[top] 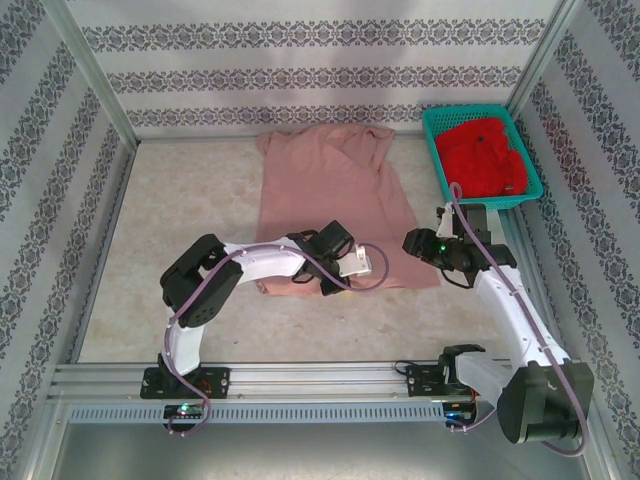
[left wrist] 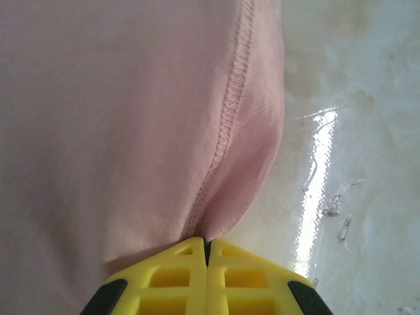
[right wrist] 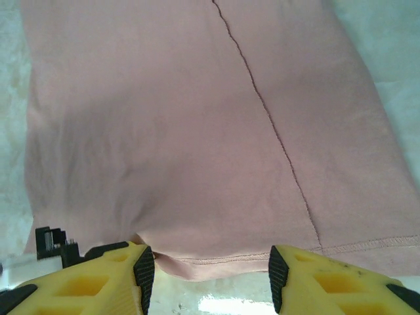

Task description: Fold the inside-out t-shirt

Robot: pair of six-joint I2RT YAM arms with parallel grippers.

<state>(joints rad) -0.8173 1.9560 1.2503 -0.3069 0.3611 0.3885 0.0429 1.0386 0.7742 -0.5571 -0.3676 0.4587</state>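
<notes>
Tabletop [top: 180,200] holds 1 teal basket [top: 470,111] and 1 pink t-shirt [top: 330,190]; left pincer [left wrist: 207,244] grips its hem, right pincer [right wrist: 207,269] gapes empty.

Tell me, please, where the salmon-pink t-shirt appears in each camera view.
Top external: t-shirt spread mid-table, back to centre.
Left wrist: left and centre, pinched by the left gripper.
Right wrist: across most of the frame, above the right gripper.
Shared landmark: its stitched hem.

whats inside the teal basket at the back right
A bright red garment lies bunched inside the teal basket, filling most of it. The basket's floor and anything under the cloth are covered, so those cannot be seen.
</notes>
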